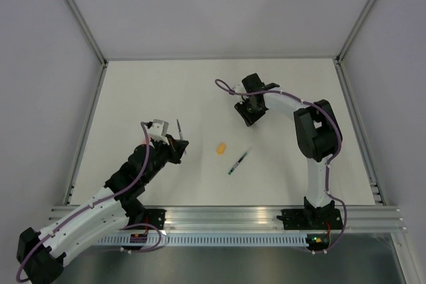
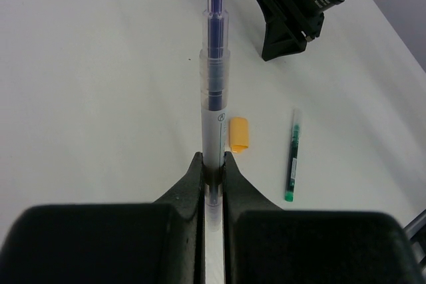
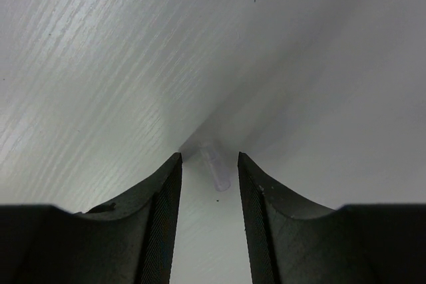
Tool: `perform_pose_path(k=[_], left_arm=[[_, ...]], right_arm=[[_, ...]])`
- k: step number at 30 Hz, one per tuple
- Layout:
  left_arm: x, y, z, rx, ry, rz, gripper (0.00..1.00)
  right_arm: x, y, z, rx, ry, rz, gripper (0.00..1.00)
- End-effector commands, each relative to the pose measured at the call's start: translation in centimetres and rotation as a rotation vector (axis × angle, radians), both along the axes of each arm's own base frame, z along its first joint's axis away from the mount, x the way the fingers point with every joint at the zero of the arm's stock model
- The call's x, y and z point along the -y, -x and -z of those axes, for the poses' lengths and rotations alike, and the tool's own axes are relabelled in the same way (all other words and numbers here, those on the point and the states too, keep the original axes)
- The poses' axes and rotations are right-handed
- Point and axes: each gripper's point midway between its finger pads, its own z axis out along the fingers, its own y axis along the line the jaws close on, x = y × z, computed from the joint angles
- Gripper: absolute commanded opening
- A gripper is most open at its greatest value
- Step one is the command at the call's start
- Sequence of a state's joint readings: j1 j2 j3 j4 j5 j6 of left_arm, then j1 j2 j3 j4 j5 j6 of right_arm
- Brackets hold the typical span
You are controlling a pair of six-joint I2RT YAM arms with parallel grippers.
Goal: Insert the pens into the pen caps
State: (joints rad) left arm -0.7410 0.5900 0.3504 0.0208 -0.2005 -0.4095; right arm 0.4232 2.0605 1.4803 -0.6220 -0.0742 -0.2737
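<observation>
My left gripper (image 2: 214,164) is shut on a grey-silver pen (image 2: 215,64) whose blue tip points away from the jaws. In the top view this gripper (image 1: 178,143) holds the pen (image 1: 178,126) at the left of the table. A bright orange pen cap (image 2: 238,133) lies on the table just right of the held pen. A dark pen with a green end (image 2: 293,157) lies further right. My right gripper (image 3: 210,161) is open and low over the table, its fingers on either side of a pale clear pen cap (image 3: 215,166) without touching it.
The white table (image 1: 166,91) is bounded by grey walls and an aluminium frame. In the top view the orange cap (image 1: 221,147) and the green-ended pen (image 1: 237,163) lie between the two arms. The right gripper (image 1: 251,114) is at centre back.
</observation>
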Motion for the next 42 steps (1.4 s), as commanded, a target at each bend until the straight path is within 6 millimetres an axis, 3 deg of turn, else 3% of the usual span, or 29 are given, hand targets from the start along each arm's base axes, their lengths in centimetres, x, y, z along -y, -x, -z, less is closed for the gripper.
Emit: perform_pose_path(k=[1, 5, 11, 16, 19, 23, 26, 29, 32, 33, 35, 37, 38, 39, 41, 42], left_arm=[[-0.1, -0.3, -1.3, 0.041, -0.011, -0.001, 0.02], [-0.2, -0.3, -1.3, 0.038, -0.012, -0.006, 0.02], [0.0, -0.2, -1.3, 0.039, 0.001, 0.005, 0.02], [-0.2, -0.3, -0.9, 0.029, -0.011, -0.01, 0.02], [-0.1, -0.2, -1.2, 0.033, -0.004, 0.0, 0.02], [0.1, 0.1, -1.6, 0.049, 0.016, 0.022, 0.02], [0.3, 0.3, -1.7, 0.055, 0.023, 0.038, 0.02], [0.5, 0.6, -2.0, 0.061, 0.034, 0.054, 0.02], [0.6, 0.7, -2.1, 0.063, 0.038, 0.064, 0.02], [0.7, 0.9, -2.2, 0.066, 0.041, 0.072, 0.02], [0.9, 1.2, -2.6, 0.077, 0.051, 0.094, 0.02], [2.1, 2.1, -3.4, 0.102, 0.081, 0.179, 0.02], [2.6, 2.5, -3.7, 0.111, 0.094, 0.219, 0.02], [3.8, 3.8, -4.0, 0.116, 0.111, 0.32, 0.02], [5.0, 4.9, -5.1, 0.148, 0.153, 0.413, 0.02], [5.8, 6.2, -5.2, 0.148, 0.169, 0.497, 0.02]], right_arm=[[-0.3, 1.1, 0.8, -0.051, -0.012, -0.04, 0.45], [0.3, 1.7, 1.2, -0.062, 0.01, -0.021, 0.36], [1.6, 2.9, 1.4, -0.067, 0.057, 0.038, 0.34], [1.6, 3.4, 1.3, -0.056, 0.081, 0.04, 0.33], [1.3, 3.4, 1.3, -0.059, 0.08, 0.042, 0.24], [0.6, 2.5, 1.4, -0.033, 0.069, 0.052, 0.02], [1.4, 1.7, 1.5, 0.004, 0.111, 0.1, 0.0], [1.2, 0.9, 0.1, 0.042, 0.092, 0.142, 0.0], [-0.2, -0.2, -3.7, 0.125, -0.009, 0.178, 0.0], [-0.7, -0.7, -6.5, 0.182, -0.066, 0.193, 0.0], [-2.0, -1.3, -9.7, 0.255, -0.19, 0.23, 0.0], [-3.4, -1.0, -14.8, 0.349, -0.371, 0.279, 0.0], [-4.2, -0.6, -16.6, 0.371, -0.458, 0.274, 0.0], [-4.3, 0.5, -20.9, 0.452, -0.568, 0.273, 0.0], [-5.4, 2.2, -23.7, 0.512, -0.774, 0.264, 0.0], [-5.3, 4.9, -25.1, 0.525, -0.869, 0.231, 0.0]])
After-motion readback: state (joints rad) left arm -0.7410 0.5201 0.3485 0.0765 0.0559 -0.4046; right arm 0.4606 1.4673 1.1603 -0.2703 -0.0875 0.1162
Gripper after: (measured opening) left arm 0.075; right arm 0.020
